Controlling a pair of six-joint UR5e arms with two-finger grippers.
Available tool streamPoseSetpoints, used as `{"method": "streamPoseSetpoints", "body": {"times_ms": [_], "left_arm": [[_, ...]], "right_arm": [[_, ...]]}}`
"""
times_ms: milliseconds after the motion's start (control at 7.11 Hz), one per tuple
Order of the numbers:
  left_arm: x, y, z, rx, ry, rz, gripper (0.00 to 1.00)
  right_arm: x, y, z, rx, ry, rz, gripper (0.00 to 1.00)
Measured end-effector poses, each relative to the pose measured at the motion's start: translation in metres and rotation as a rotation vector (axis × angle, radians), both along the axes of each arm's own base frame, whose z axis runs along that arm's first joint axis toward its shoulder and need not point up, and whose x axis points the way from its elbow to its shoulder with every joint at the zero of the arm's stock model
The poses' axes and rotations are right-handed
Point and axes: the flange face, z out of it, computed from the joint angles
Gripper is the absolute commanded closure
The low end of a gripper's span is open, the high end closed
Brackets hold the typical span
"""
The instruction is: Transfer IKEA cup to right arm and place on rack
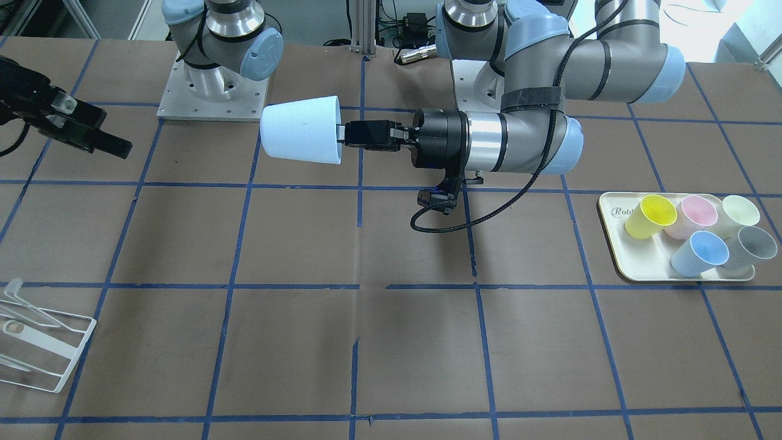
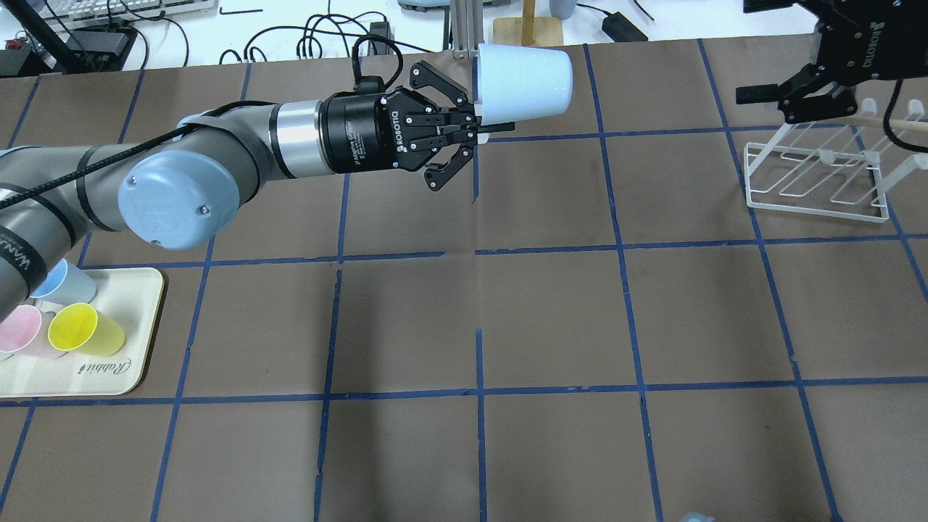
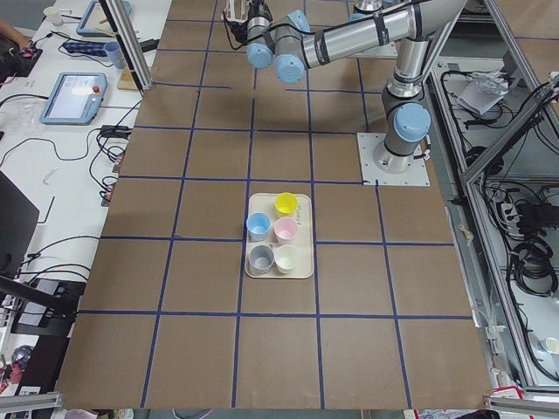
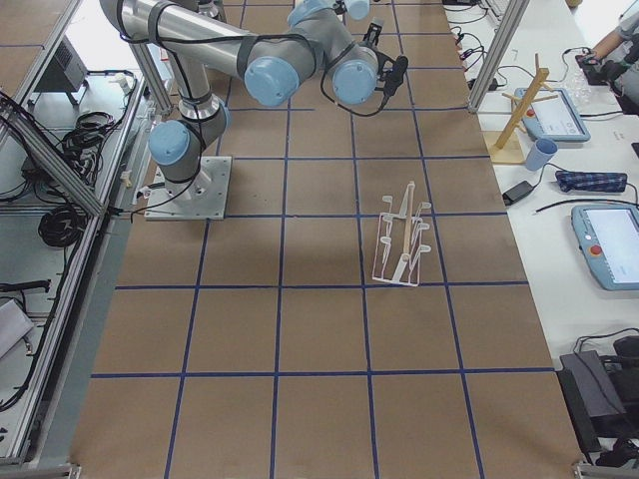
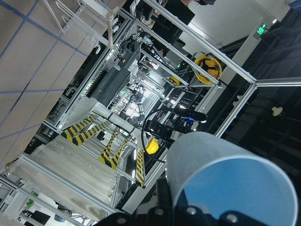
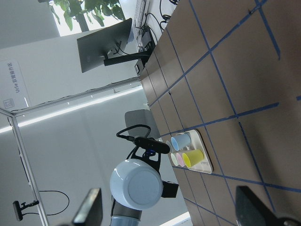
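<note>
- The left end effector (image 2: 487, 129) is clenched on the IKEA cup (image 2: 525, 80). The cup's wall is pinched at the rim, with one jaw inside the mouth and one outside.
- The cup is held on its side, clear of the worktop (image 2: 551, 319). Its mouth is turned back toward the wrist and its closed base away from it.
- In the overhead view the cup is seen at 1 o'clock of the closed jaws, over the worktop's 12 o'clock edge.
- The blue inside of the cup is shown close up in the left wrist view.
- The right end effector (image 6: 173, 207) is released: its jaws are spread wide and nothing is held or touched.
- In the right wrist view the cup's round base is framed between the spread jaws, well apart from them.
- In the overhead view the right end effector is found at 3 o'clock of the cup, raised above the rack (image 2: 815, 174).
- The rack, of white wire, is set on the worktop at 2 o'clock and no cup is carried on it.
- A cream tray (image 1: 617, 244) is placed at 8 o'clock in the overhead view, well apart from both end effectors.
- Five cups are stood on the tray: a yellow cup (image 1: 654, 214), a pink cup (image 1: 696, 214), a pale cream cup (image 1: 740, 211), a second blue cup (image 1: 702, 250) and a grey cup (image 1: 754, 244).
</note>
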Motion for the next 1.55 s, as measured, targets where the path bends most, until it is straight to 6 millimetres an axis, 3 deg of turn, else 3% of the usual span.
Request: {"method": "streamPoseSetpoints", "body": {"times_ms": [422,703,1406,1547], "left_arm": [[-0.022,0.007,0.001,0.008,0.038,-0.018,1.00],[-0.025,0.005,-0.003,0.008,0.042,-0.023,1.00],[-0.032,0.000,-0.014,0.012,0.044,-0.033,1.00],[-0.032,-0.002,-0.017,0.013,0.044,-0.033,1.00]], "right_arm": [[0.046,-0.001,-0.010,0.003,-0.062,0.034,0.00],[0.073,0.000,-0.009,0.004,-0.073,0.075,0.00],[0.114,0.001,-0.015,0.010,-0.082,0.149,0.00],[0.118,0.002,-0.017,0.011,-0.087,0.152,0.06]]}}
